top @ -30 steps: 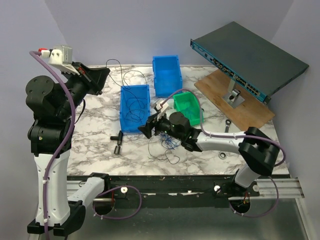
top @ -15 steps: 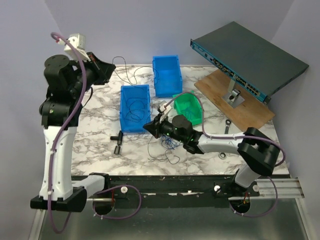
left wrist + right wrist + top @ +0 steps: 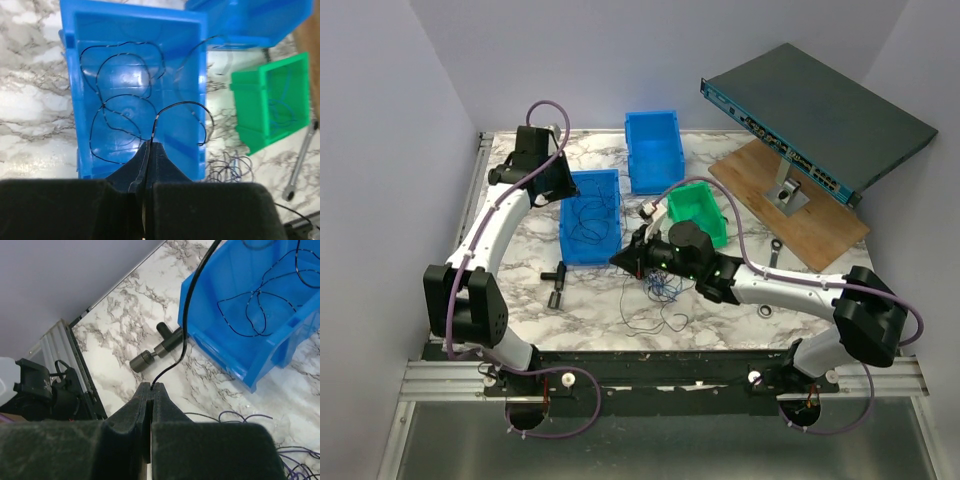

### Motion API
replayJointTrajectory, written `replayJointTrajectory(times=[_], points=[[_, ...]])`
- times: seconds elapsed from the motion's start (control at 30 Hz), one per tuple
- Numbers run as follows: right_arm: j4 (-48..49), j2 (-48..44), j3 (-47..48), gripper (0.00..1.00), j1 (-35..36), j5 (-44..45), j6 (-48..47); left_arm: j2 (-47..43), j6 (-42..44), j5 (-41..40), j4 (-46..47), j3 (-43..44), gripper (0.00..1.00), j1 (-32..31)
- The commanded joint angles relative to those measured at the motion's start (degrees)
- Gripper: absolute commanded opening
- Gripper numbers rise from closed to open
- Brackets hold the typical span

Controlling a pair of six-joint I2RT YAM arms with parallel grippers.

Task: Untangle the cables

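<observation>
My left gripper [image 3: 150,145] is shut on a thin black cable [image 3: 154,126], which curls in loops inside the near blue bin [image 3: 70,75]. In the top view it hangs over that bin's far left corner [image 3: 566,222]. My right gripper [image 3: 151,385] is shut on another thin black cable [image 3: 184,325] that rises up past the same bin [image 3: 220,347]. It sits well above the table at the bin's near right corner [image 3: 622,258]. A tangle of blue and dark cables [image 3: 660,287] lies on the marble just right of that gripper.
A second blue bin [image 3: 653,150] stands behind and a green bin [image 3: 698,212] to the right, with thin wire inside. A black metal T-shaped tool [image 3: 557,281] lies left of the near bin. A wrench [image 3: 775,250], wooden board [image 3: 790,200] and network switch [image 3: 815,115] fill the right.
The left arm swung down from high at the left to over the near blue bin, still pinching its black cable. The right gripper shut on a black cable and shifted only slightly.
</observation>
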Motion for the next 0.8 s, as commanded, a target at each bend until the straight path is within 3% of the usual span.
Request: replayJointTrajectory(times=[0.0,0.17,0.27,0.47,0.63,0.77], points=[[-10.8,1.2,7.4,0.01,0.0,-1.2,0.0,-0.2,0.4,-11.1,-1.5,-0.7,0.0,-1.1],[-13.8,0.5,8.6,0.01,0.0,3.3,-1.7,-9.8,0.6,-19.6,0.4,-4.4,0.0,-1.0],[-14.7,0.6,9.5,0.01,0.0,3.9,-2.3,-16.2,-0.1,-20.3,1.7,-5.1,0.0,-0.3],[-14.9,1.7,10.8,0.01,0.0,3.2,-2.4,-22.7,-3.9,-5.1,11.0,-8.4,0.0,1.6],[-14.8,0.3,9.4,0.01,0.0,3.4,-2.1,-21.4,-3.8,-3.5,9.9,-8.3,0.0,2.6],[-15.0,-0.9,8.1,0.01,0.0,4.7,-2.1,-24.6,-7.7,4.0,16.3,-13.4,0.0,5.5]])
